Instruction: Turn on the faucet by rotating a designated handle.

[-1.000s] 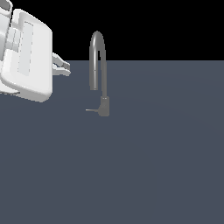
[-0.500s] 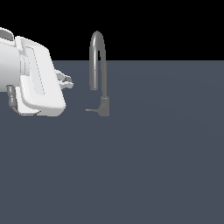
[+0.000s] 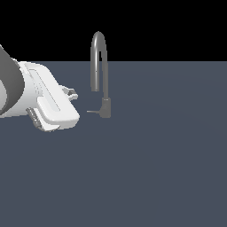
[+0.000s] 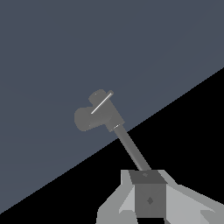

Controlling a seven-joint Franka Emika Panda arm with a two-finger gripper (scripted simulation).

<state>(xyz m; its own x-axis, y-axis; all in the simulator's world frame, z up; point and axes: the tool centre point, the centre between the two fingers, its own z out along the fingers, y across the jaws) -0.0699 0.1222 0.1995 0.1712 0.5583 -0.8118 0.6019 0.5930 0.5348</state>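
Now your gripper [image 3: 71, 93] sits well short of the faucet [image 3: 100, 73], off to the exterior view's left of it. Its handle [image 3: 93, 111] pokes sideways from the base toward you, untouched. How wide the gripper is, you can't tell.

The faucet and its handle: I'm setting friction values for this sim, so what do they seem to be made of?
The faucet looks like smooth grey metal: an even grey tone with a soft lighter streak along the arched spout. The handle shares that grey and shows a bright thin glint in the wrist view, suggesting polished metal. As a render, neither is certain.
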